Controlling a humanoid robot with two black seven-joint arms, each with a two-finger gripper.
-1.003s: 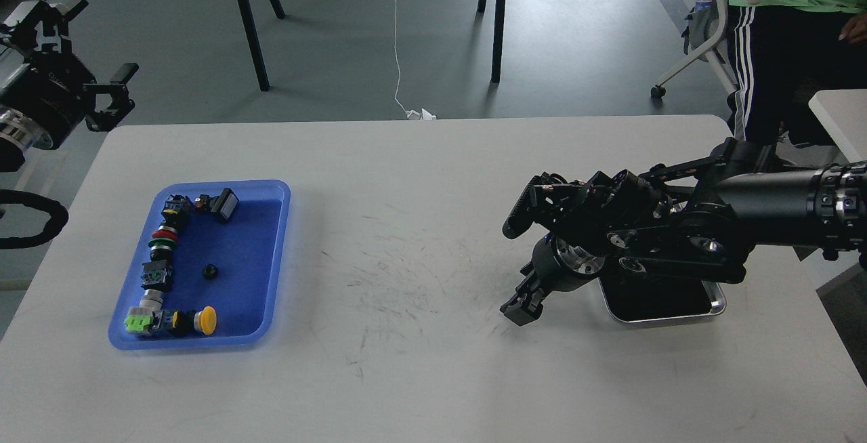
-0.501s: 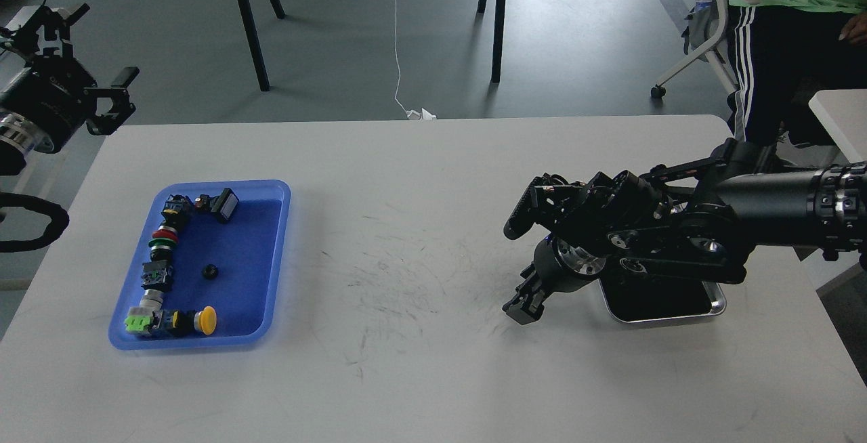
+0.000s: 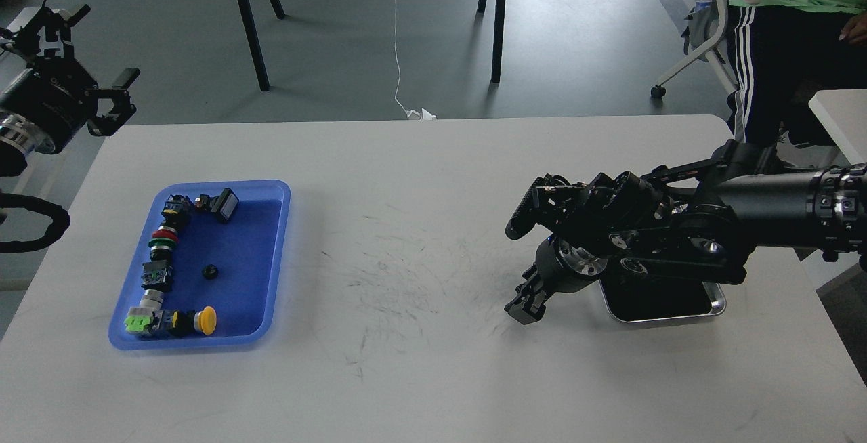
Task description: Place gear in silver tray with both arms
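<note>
Little has moved: your left end effector (image 3: 81, 57) has stayed nearly still, prongs spread and empty. Your right end effector (image 3: 525, 263) hangs spread beside the silver tray (image 3: 714, 307), ready to receive. What looks like the gear (image 3: 210, 271) sits in the blue tray (image 3: 274, 253) on the counter (image 3: 420, 375).

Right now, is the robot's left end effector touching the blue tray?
Apart. The head view shows the left end effector raised beyond the table's far-left corner, with bare white table between it and the blue tray.
</note>
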